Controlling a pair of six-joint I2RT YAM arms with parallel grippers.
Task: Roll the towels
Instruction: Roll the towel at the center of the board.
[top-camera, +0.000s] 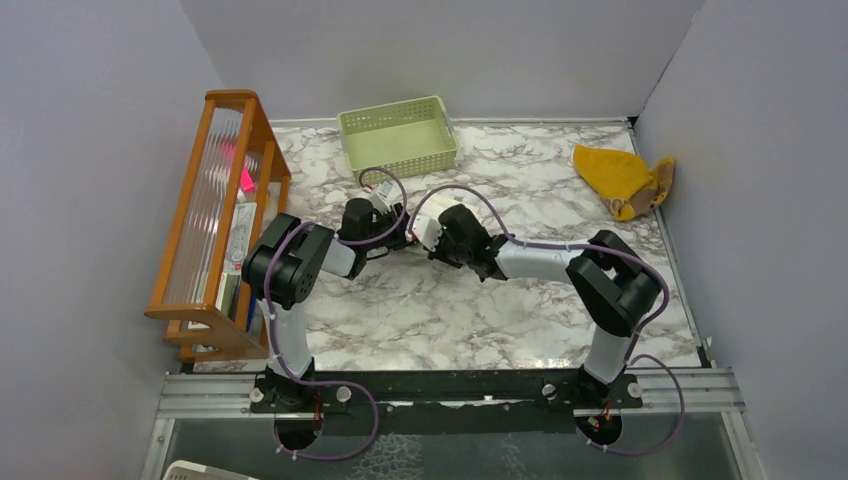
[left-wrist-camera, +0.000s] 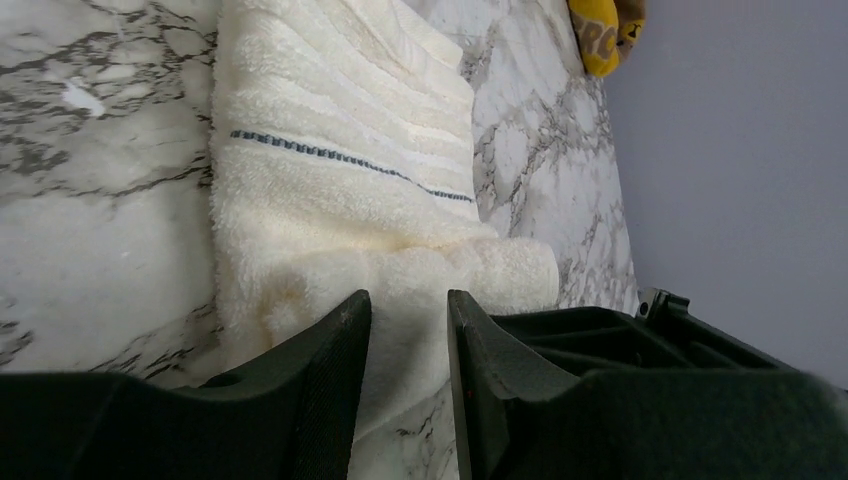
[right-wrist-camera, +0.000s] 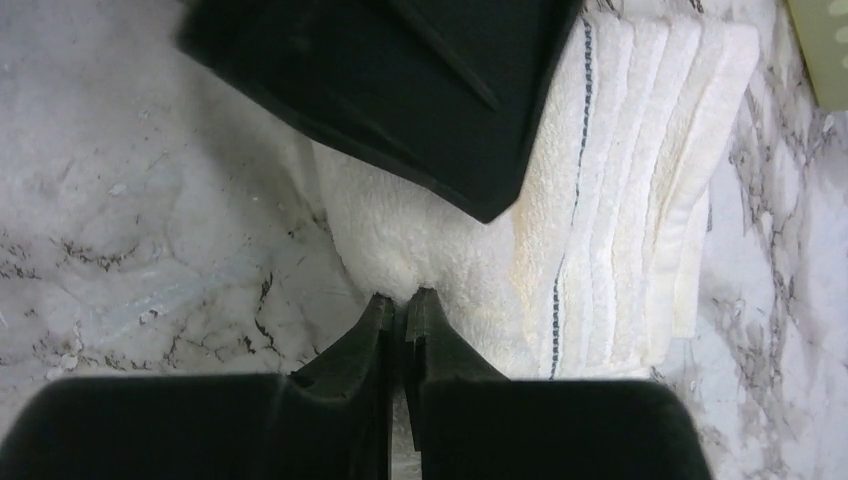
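Lengthwise, cream towel runs away from partly-open left gripper; right gripper pinches its edge.

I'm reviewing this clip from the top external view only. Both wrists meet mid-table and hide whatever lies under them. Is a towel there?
Observer: Yes. The left wrist view shows the cream-white towel lying on the marble table, its near end bunched into a thick fold.
Operator: Is either gripper holding it?
Observer: The right gripper is shut, pinching a nub of the towel's edge.
Operator: And the left?
Observer: The left gripper is open, with its fingers over the bunched end and not clamping it.
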